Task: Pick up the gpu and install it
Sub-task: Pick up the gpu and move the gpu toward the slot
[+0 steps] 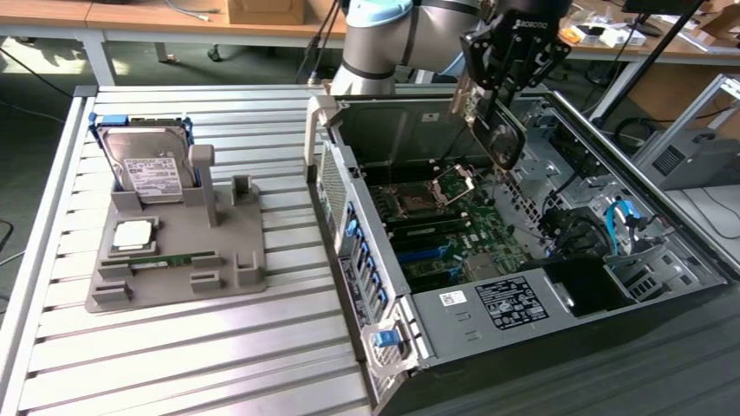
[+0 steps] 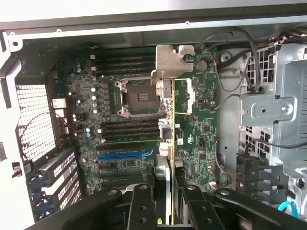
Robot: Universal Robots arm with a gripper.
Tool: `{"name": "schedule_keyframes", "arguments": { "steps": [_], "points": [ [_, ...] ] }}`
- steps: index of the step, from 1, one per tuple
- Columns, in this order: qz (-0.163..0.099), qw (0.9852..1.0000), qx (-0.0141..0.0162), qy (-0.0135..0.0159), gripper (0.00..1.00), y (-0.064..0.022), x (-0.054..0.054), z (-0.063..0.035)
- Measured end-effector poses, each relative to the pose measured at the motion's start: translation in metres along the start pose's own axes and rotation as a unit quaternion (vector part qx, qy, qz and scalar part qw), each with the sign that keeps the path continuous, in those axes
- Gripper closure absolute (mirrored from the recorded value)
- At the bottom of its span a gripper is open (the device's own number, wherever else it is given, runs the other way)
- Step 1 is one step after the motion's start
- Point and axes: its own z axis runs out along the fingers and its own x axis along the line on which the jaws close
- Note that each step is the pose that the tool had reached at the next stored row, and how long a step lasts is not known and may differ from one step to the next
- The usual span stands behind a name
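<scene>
My gripper [image 1: 490, 94] hangs over the open computer case [image 1: 463, 316] and is shut on the gpu [image 1: 500, 132], a thin dark card held on edge and tilted above the motherboard [image 1: 457, 230]. The wrist view looks straight down the gpu [image 2: 166, 124], which appears as a thin edge. Its metal end bracket [image 2: 171, 62] is at the far end and the black fingers [image 2: 142, 203] clamp it from both sides. Beneath lie the motherboard [image 2: 196, 124], the empty processor socket [image 2: 141, 96] and a blue slot [image 2: 120, 155].
On the slatted table at the exterior view's left a grey fixture [image 1: 237, 273] holds a silver hard drive [image 1: 148, 165], a processor chip [image 1: 133, 234] and a green memory stick [image 1: 162, 259]. Cables [image 1: 619, 217] and a drive cage [image 2: 276, 110] crowd the case's other side.
</scene>
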Motion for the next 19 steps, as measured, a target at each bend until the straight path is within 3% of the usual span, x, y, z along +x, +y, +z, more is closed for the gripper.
{"name": "schedule_keyframes", "arguments": {
  "steps": [19],
  "points": [
    [0.000, 1.0000, 0.0000, 0.0000, 0.73, 0.0009, -0.0086, 0.0024]
  ]
}}
